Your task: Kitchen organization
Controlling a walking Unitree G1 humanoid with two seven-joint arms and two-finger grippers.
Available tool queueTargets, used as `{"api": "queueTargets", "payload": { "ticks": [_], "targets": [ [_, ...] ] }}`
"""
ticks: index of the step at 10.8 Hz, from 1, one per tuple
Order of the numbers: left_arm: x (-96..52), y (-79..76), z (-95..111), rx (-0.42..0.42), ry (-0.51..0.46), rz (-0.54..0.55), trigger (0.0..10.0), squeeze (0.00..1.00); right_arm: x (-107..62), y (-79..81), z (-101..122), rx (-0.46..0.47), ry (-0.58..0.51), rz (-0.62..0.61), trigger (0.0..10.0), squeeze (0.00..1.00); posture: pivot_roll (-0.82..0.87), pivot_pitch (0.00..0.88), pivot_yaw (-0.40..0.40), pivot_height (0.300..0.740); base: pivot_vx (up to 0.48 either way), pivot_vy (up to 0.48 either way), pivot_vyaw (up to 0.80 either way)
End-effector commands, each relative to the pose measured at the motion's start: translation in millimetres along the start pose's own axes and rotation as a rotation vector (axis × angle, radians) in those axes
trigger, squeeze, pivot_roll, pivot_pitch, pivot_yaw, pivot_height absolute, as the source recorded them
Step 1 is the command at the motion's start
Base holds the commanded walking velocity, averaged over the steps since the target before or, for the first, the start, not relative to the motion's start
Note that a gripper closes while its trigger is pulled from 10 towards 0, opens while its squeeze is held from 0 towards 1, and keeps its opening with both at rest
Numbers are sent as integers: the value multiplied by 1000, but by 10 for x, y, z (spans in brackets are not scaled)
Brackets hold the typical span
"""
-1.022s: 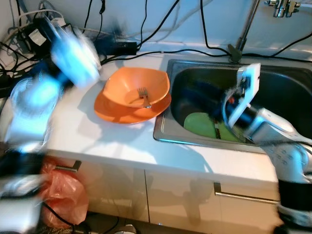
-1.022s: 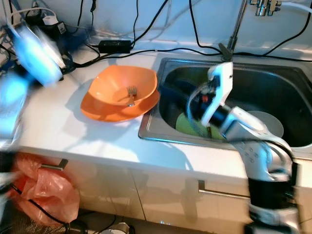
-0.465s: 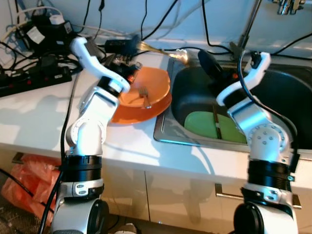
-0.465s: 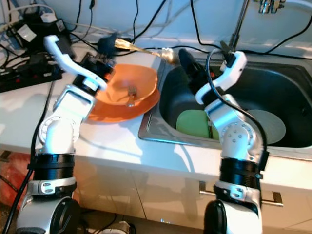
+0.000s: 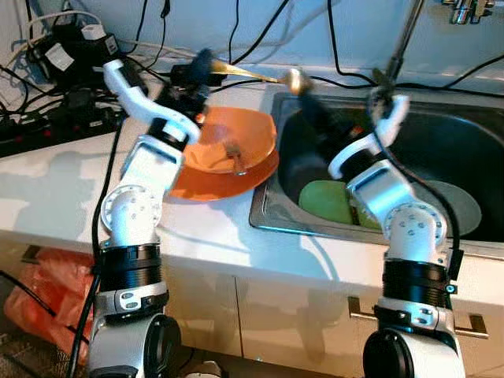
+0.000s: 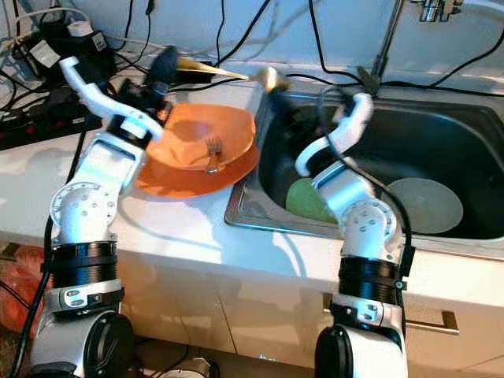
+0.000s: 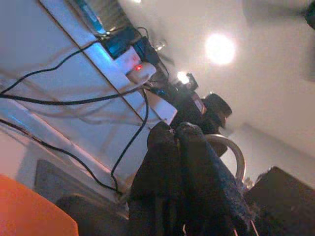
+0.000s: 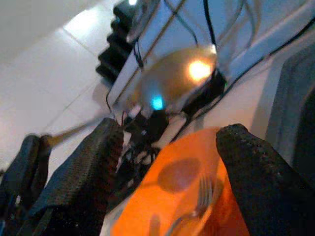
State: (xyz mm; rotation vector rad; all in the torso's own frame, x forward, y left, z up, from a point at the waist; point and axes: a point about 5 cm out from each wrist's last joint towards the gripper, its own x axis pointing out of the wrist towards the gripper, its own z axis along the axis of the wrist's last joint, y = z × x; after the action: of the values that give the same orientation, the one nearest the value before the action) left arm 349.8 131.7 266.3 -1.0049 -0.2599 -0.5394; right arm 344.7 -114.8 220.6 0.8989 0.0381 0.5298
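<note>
From my head cameras I see my left gripper (image 5: 201, 64) raised over the back of the white countertop (image 5: 71, 189), its black fingers pinched on the handle of a long gold metal spoon (image 5: 260, 75). The spoon lies nearly level in the air, its bowl out past the orange plastic bowl (image 5: 224, 150) toward the rim of the stainless steel sink (image 5: 272, 197). A silver fork (image 6: 211, 151) rests in the orange bowl. My right gripper (image 6: 298, 118) hangs over the sink's back-left part, just below the spoon's bowl end — a green plate (image 5: 327, 201) and a grey round plate (image 6: 425, 205) lie on the sink floor.

In my left wrist view the two fingers (image 7: 197, 172) press tight together; the handle itself I cannot make out there.

In my right wrist view my fingers (image 8: 256, 177) stand wide apart with nothing between them, and the spoon's shiny bowl (image 8: 177, 78) floats just beyond them, above the orange bowl.

I judge this a handover or a carry to the sink. To do it well I should keep the spoon level, bring the open jaws around its neck rather than its slick bowl, close firmly — then release the left.
</note>
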Motion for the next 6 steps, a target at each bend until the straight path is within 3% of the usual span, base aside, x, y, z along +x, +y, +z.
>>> {"api": "queueTargets", "payload": {
  "ticks": [1, 2, 4, 5, 6],
  "targets": [
    [11, -41, -8, -22, 2, -4, 0, 0, -13, 60, -28, 0, 28, 33, 10000, 380, 186, 34, 53, 740, 0, 0, 0],
    [1, -38, -24, -26, 5, 0, 0, 0, -14, 86, -36, 4, 38, 50, 10000, 1000, 184, 36, 53, 740, 0, 0, 0],
    [-6, -42, -67, -86, 20, 15, 0, 0, -1, 137, -41, 29, 30, 71, 10000, 1000, 186, 39, 58, 740, 0, 0, 0],
    [-4, -53, -89, -114, 27, 16, 0, 0, 1, 144, -37, 50, 16, 75, 10000, 933, 186, 40, 57, 740, 0, 0, 0],
    [-9, -58, -185, -167, 56, 18, 0, 0, 31, 168, -8, 108, -25, 94, 10000, 0, 187, 42, 57, 740, 0, 0, 0]
  ]
}}
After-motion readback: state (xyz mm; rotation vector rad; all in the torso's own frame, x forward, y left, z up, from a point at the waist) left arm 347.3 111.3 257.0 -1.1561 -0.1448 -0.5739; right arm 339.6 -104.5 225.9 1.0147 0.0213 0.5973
